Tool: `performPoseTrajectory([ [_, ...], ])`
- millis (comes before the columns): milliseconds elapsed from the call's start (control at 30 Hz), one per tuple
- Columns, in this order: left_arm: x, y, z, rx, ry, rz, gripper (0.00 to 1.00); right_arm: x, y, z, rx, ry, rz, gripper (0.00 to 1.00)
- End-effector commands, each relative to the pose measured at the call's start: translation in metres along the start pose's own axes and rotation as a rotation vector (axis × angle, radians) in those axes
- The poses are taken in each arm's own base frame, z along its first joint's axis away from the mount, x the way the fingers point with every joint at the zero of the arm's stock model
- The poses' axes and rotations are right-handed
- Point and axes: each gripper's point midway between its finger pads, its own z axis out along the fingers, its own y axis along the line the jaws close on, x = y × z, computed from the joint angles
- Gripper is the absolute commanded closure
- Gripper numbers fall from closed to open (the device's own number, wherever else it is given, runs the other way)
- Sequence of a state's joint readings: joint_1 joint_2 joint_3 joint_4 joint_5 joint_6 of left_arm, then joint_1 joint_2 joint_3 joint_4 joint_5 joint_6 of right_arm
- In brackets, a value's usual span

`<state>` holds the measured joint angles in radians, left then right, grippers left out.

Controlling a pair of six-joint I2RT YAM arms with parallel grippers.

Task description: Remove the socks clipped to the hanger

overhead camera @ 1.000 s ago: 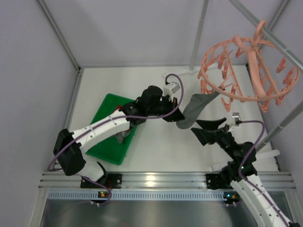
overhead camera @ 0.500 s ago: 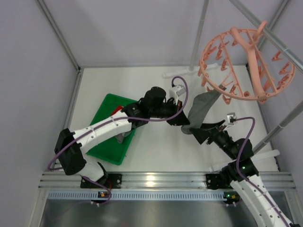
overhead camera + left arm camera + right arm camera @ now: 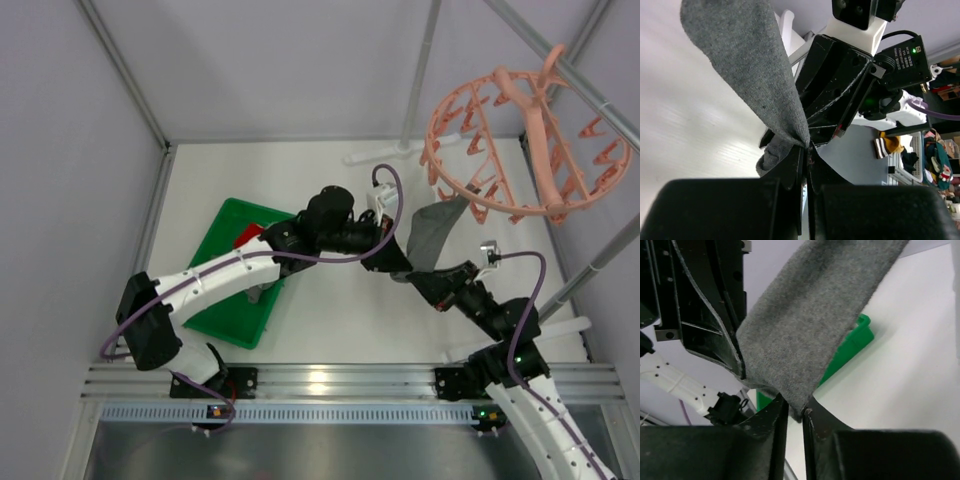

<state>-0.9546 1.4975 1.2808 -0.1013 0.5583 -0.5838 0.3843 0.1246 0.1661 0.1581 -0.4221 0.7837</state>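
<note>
Grey sock (image 3: 432, 232) hangs taut, top end at a clip on the lower-left rim of the hanger (image 3: 545, 150), lower end pulled down-left. Hanger is tilted, up at the right rear, on a rail. My left gripper (image 3: 400, 268) is pressed together on the sock's lower end. My right gripper (image 3: 432, 285), just beside it, is pinching the sock edge in a narrow gap. Green tray (image 3: 225, 300) sits well left on the table (image 3: 330, 330), red sock (image 3: 247, 236) in it.
</note>
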Motion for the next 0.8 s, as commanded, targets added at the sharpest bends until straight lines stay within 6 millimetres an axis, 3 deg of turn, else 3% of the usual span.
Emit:
performPoseTrajectory([
  [0, -0.020, -0.034, 0.004, 0.111, -0.048, 0.049, 1.00, -0.020, 0.042, -0.009, -0.110, -0.018, -0.045, 0.90],
  [33, -0.015, -0.039, 0.007, 0.125, -0.035, 0.056, 1.00, -0.021, 0.044, -0.012, -0.097, -0.006, -0.044, 0.98],
  [100, -0.010, -0.044, 0.011, 0.138, -0.022, 0.071, 0.96, -0.025, 0.046, -0.019, -0.075, -0.017, -0.057, 1.00],
  [133, -0.006, -0.047, 0.013, 0.141, -0.016, 0.093, 0.88, -0.025, 0.047, -0.023, -0.050, -0.003, -0.052, 1.00],
  [167, -0.007, -0.045, 0.014, 0.119, -0.031, 0.099, 0.71, -0.028, 0.049, -0.029, -0.040, -0.016, -0.069, 1.00],
  [233, -0.003, -0.041, 0.015, 0.095, -0.036, 0.113, 0.56, -0.027, 0.047, -0.039, 0.020, 0.010, -0.062, 1.00],
  [300, -0.006, -0.032, 0.014, 0.045, -0.067, 0.129, 0.30, -0.028, 0.042, -0.044, 0.078, 0.021, -0.081, 1.00],
  [333, -0.009, -0.029, 0.013, 0.028, -0.084, 0.139, 0.27, -0.032, 0.044, -0.049, 0.101, 0.022, -0.092, 1.00],
  [367, -0.012, -0.030, 0.009, 0.015, -0.102, 0.150, 0.26, -0.024, 0.032, -0.054, 0.161, 0.068, -0.095, 1.00],
  [500, -0.038, -0.026, 0.003, -0.059, -0.194, 0.210, 0.24, -0.031, 0.009, -0.069, 0.343, 0.082, -0.143, 1.00],
  [767, -0.097, -0.021, 0.013, -0.134, -0.392, 0.403, 0.31, -0.044, 0.008, -0.072, 0.456, 0.124, -0.112, 1.00],
])
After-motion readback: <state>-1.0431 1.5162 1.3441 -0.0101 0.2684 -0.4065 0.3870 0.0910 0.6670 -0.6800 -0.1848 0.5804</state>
